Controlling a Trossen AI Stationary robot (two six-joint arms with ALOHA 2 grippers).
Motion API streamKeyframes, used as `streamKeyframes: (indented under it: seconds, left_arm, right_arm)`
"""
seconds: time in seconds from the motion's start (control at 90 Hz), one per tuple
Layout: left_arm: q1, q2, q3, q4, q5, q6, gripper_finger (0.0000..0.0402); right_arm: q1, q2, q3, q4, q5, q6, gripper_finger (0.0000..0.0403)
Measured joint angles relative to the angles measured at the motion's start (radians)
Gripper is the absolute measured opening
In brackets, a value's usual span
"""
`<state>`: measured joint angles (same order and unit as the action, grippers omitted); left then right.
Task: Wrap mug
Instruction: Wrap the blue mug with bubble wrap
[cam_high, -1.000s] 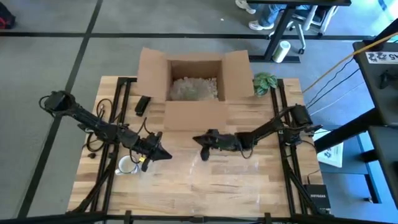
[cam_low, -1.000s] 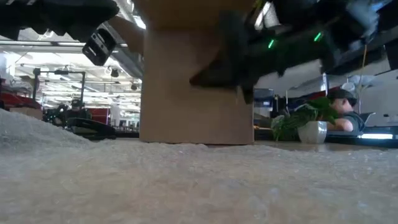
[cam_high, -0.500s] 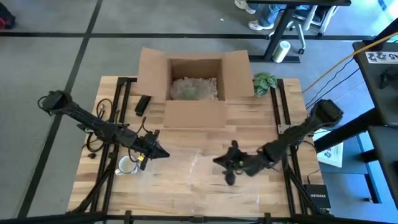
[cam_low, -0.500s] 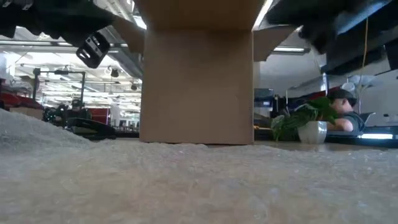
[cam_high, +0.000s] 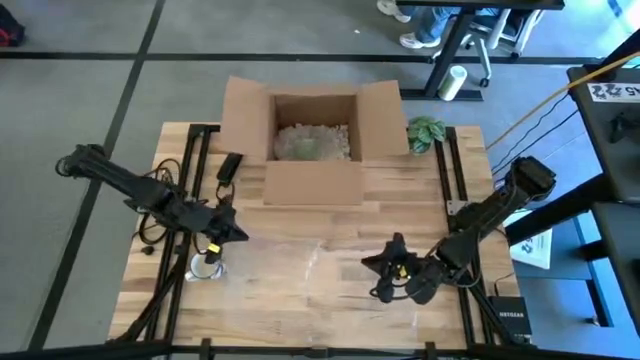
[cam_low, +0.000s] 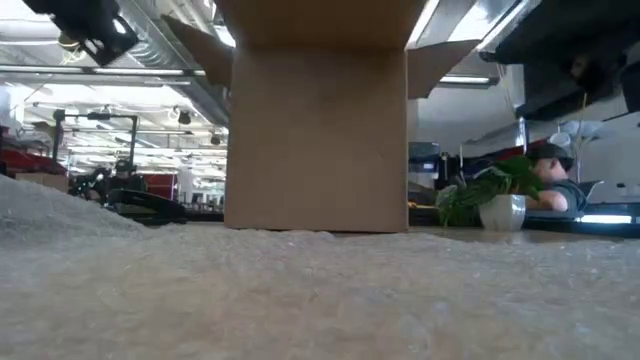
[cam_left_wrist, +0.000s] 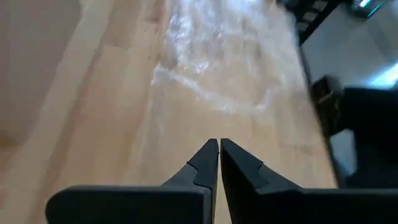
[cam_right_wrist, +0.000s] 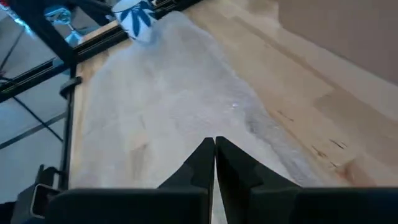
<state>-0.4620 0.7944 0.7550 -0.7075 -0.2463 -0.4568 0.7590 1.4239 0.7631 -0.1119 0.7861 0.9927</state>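
With both pincers pinched together and empty, the left pincer (cam_high: 238, 236) at the mug's (cam_high: 206, 266) one o'clock may topple it off the bubble wrap (cam_high: 320, 275), while the right pincer (cam_high: 372, 275) hovers near four o'clock on the worktop (cam_high: 300, 320).

1. The dark left arm reaches in from the left edge of the tabletop toward its near-left part; its black two-finger left end effector (cam_high: 228, 233) has its tips pressed together (cam_left_wrist: 219, 149).
2. The dark right arm folds back over the near-right part; its black right end effector (cam_high: 378, 272) is likewise closed and empty (cam_right_wrist: 214, 146).
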Motion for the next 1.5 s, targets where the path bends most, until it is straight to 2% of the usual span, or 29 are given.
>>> streamKeyframes:
  seconds: [0.078, 0.178, 0.444, 0.622, 0.778, 0.956, 1.311, 1.5]
  left_arm:
    - [-0.013, 0.001, 0.035, -0.082, -0.001, -0.013, 0.0000]
    - [-0.018, -0.002, 0.050, -0.142, 0.016, -0.163, 0.0002]
    - [0.017, 0.001, 0.051, -0.279, 0.191, -0.378, 0.0052]
    - [0.025, 0.002, 0.051, -0.299, 0.255, -0.405, 0.0091]
    - [0.020, 0.010, 0.051, -0.356, 0.368, -0.389, 0.0105]
    - [-0.021, 0.052, 0.051, -0.479, 0.367, -0.365, 0.0087]
    - [-0.070, 0.125, 0.051, -0.487, 0.365, -0.351, 0.0076]
    - [-0.096, 0.176, 0.051, -0.490, 0.327, -0.349, 0.0076]
  right_arm:
    - [0.000, 0.000, 0.000, -0.005, -0.003, 0.001, 0.0000]
    - [0.000, 0.000, 0.000, -0.010, -0.019, 0.001, 0.0000]
    - [0.000, 0.000, 0.000, -0.019, -0.037, 0.001, 0.0000]
    - [0.000, 0.000, 0.000, -0.021, -0.037, 0.001, 0.0000]
    - [0.000, 0.000, 0.000, -0.021, -0.037, 0.001, 0.0000]
    - [0.001, 0.000, 0.000, -0.021, -0.038, -0.001, 0.0000]
    - [0.000, 0.000, 0.000, -0.021, -0.037, 0.001, 0.0000]
    - [0.001, 0.000, 0.000, -0.021, -0.037, 0.001, 0.0000]
